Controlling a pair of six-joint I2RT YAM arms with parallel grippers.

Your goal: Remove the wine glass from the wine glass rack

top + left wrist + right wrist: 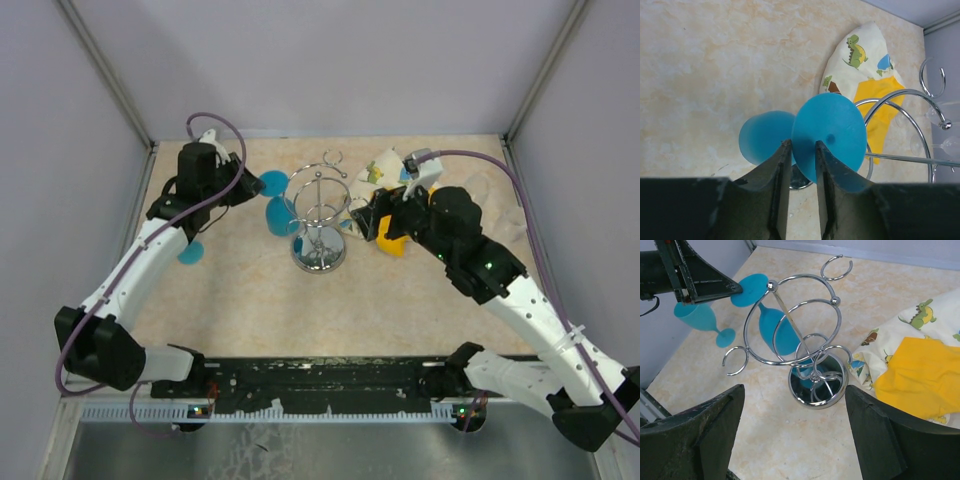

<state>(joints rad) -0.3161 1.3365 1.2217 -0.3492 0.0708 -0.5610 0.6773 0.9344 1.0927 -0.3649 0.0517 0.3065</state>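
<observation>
The chrome wine glass rack (319, 215) stands mid-table; its round base (818, 385) and looped arms show in the right wrist view, and one arm shows in the left wrist view (910, 91). A blue wine glass hangs upside down at its left side, foot (272, 183) up and bowl (774, 332) under the ring. My left gripper (802, 144) is closing on the edge of the glass's foot (832, 132); it also shows in the top view (248, 186). My right gripper (794, 390) is open wide and empty, just right of the rack (363, 222).
A second blue wine glass (696, 316) sits on the table to the left, behind the left arm (190, 252). A dinosaur-print cloth with a yellow piece (920, 372) lies right of the rack. Grey walls enclose the table.
</observation>
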